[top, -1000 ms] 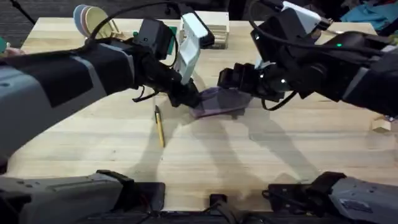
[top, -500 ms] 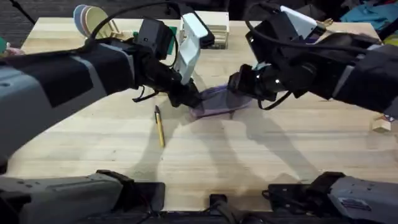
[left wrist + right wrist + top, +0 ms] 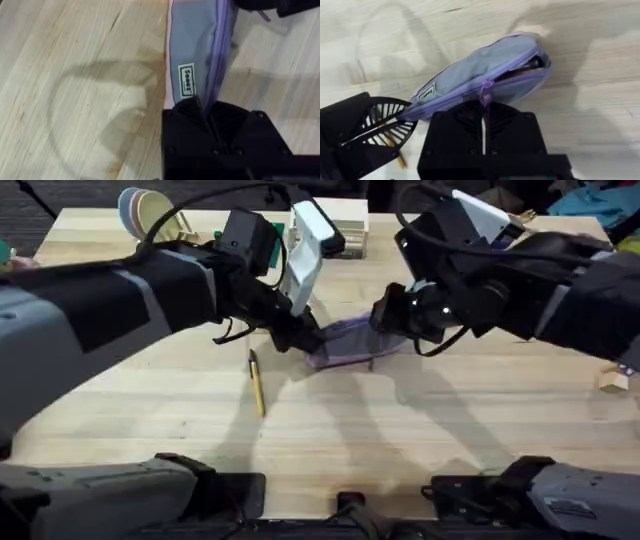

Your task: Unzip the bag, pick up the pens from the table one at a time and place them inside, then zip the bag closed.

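**Lilac pouch pinned between two grippers, mid-table**

Lilac-purple bag (image 3: 348,343) with a grey side panel, lying on the pale planked table (image 3: 420,430) around the middle, slightly toward the far side. Clamped at its left end by the left gripper (image 3: 303,338), black fingers closed on the fabric; seen from the left wrist, the same gripper (image 3: 207,112) pinching the end just beside the small white label (image 3: 186,80). Zip running along the top, partly open at the right end, with something dark and reddish visible inside the gap (image 3: 525,67). Right gripper (image 3: 385,313) down at the bag's right end, its black body over the purple zip pull (image 3: 485,93); from the right wrist, the pull disappearing between the fingers (image 3: 483,112), apparently pinched, though not fully certain.

One yellowish-tan pen (image 3: 257,383) with a dark tip, flat on the table to the near left of the bag, apart from it and untouched, lying roughly near-to-far. Pastel bowls (image 3: 140,210) stacked at the far-left corner; small wooden block (image 3: 612,380) near the right edge.
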`<state>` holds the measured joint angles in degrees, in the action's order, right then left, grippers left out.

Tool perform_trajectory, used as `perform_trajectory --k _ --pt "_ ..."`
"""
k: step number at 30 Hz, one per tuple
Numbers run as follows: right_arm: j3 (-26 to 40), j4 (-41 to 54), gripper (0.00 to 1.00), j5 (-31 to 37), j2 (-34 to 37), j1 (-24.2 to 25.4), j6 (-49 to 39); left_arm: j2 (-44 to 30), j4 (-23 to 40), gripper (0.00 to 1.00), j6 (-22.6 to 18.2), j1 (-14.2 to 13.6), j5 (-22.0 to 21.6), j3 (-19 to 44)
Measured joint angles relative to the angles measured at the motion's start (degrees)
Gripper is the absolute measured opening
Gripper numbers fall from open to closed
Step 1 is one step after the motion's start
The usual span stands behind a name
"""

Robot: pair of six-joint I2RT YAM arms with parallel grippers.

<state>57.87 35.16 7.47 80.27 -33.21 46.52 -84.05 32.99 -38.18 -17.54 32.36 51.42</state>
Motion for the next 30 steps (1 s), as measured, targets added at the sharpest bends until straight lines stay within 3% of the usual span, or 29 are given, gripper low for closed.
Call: perform_trajectory --k 6,15,30 --pt "0.0 0.02 0.029 -1.54 -1.04 -0.4 -0.6 0.0 0.04 0.053 -0.02 -0.01 0.01 0.0" --pt "0.0 -3.61 0.031 -2.41 -4.39 -8.95 -14.2 0.0 -0.34 0.055 -0.02 0.11 -0.5 0.0" --pt "0.0 -8.29 0.031 -6.96 -2.48 -16.04 -33.3 0.0 -0.68 0.055 -0.04 0.44 -1.36 0.0"
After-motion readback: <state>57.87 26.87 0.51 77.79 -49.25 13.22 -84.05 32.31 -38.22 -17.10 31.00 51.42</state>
